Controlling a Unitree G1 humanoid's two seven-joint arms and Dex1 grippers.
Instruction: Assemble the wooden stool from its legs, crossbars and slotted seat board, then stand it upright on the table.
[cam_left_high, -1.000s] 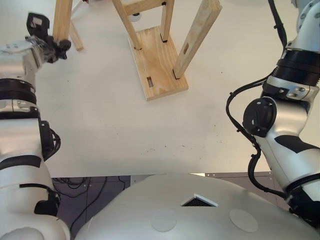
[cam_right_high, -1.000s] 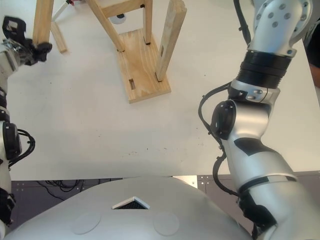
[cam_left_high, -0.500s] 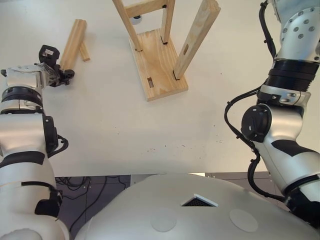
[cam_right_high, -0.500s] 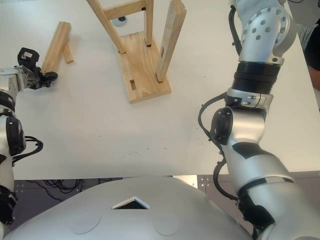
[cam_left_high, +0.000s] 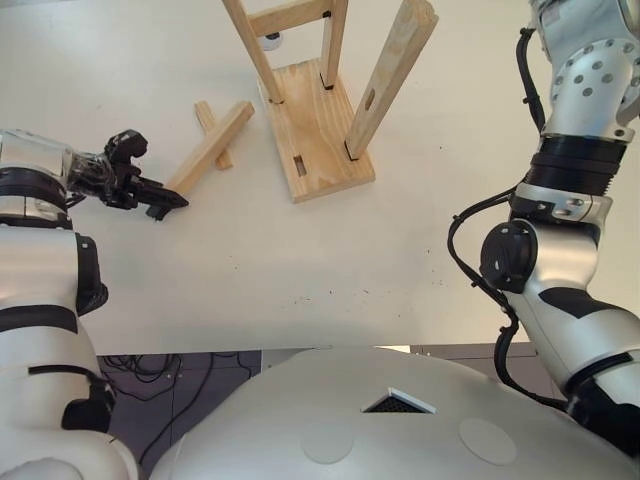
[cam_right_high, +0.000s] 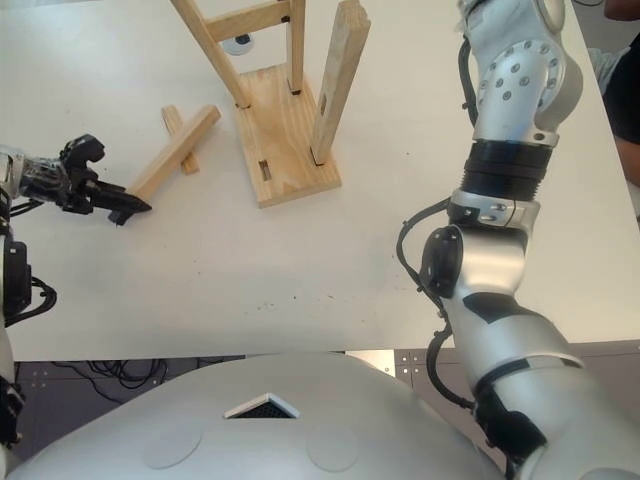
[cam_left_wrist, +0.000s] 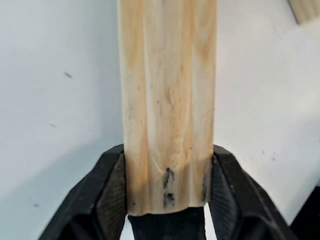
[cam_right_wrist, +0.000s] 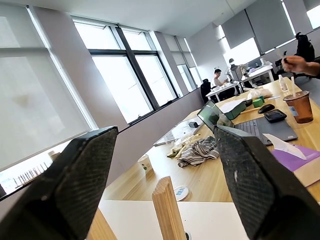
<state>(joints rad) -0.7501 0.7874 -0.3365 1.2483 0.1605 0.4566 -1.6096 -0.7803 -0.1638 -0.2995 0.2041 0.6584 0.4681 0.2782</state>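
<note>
Step in hand looks like the fourth leg. The left gripper is low over the table, clenched on the near end of the loose leg, fingers pressed on both sides. The leg lies flat across a loose crossbar, far end just beside the seat board. Next probably: carry the leg to the far left of the table, let go. Three upright legs stand in the board. Right gripper raised, spread wide, holding nothing.

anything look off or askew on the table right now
The loose leg in the left end effector lies slantwise across a short crossbar, so it sits askew; the seat board has one slot empty.
</note>
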